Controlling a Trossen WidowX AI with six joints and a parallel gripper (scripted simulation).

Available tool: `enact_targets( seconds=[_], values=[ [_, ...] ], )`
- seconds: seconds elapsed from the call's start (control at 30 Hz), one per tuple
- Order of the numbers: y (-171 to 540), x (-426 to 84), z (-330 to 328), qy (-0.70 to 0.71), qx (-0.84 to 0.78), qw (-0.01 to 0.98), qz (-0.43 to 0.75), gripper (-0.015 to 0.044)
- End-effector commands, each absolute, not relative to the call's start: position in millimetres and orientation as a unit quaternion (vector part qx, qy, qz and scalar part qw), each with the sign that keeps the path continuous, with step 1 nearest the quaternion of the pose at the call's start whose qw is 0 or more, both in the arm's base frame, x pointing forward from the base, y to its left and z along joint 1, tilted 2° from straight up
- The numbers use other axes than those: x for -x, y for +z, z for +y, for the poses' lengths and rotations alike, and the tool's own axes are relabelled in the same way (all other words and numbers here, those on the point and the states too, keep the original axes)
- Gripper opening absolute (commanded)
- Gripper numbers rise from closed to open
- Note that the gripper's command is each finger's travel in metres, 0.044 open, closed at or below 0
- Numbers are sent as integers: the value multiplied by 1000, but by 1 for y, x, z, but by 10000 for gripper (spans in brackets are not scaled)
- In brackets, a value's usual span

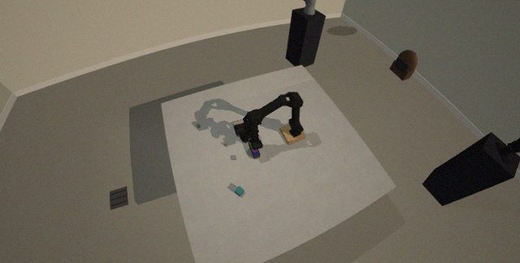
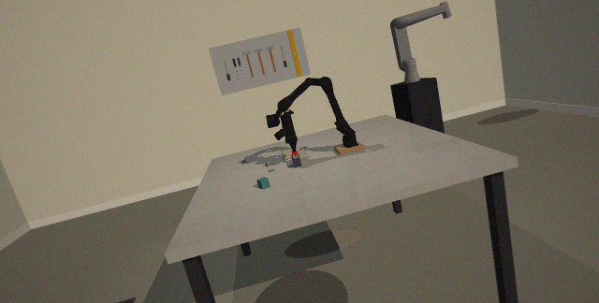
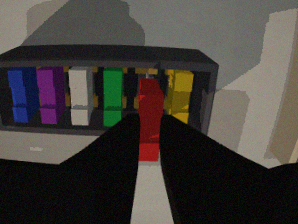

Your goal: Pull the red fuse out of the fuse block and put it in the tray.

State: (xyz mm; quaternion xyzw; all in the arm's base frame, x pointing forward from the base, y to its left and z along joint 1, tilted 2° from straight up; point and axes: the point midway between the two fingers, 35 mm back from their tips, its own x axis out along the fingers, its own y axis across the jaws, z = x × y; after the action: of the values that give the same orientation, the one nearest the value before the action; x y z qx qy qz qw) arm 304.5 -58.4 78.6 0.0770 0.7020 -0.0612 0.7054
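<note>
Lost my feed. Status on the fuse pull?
Gripper shut on red fuse. Fuse raised above its neighbours, block right behind. Green fuse and yellow fuse flank it closely.

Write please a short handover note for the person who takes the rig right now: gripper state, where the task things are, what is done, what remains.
Gripper: shut on the red fuse, directly over the fuse block.
Red fuse: partly raised, between the green fuse and the yellow fuse.
Done: grasp made, pull begun.
Left: lift straight up until clear, carry to the tray behind the block, release. Touch no neighbours or block.
</note>
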Motion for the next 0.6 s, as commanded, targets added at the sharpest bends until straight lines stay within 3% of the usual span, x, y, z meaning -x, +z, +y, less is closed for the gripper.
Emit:
enact_targets(
  seconds=[0.0, 0.57],
  values=[
    [82, -306, -59, -61, -76, 707, 700, 0],
    [92, -305, -59, -61, -75, 707, 700, 0]
  ],
)
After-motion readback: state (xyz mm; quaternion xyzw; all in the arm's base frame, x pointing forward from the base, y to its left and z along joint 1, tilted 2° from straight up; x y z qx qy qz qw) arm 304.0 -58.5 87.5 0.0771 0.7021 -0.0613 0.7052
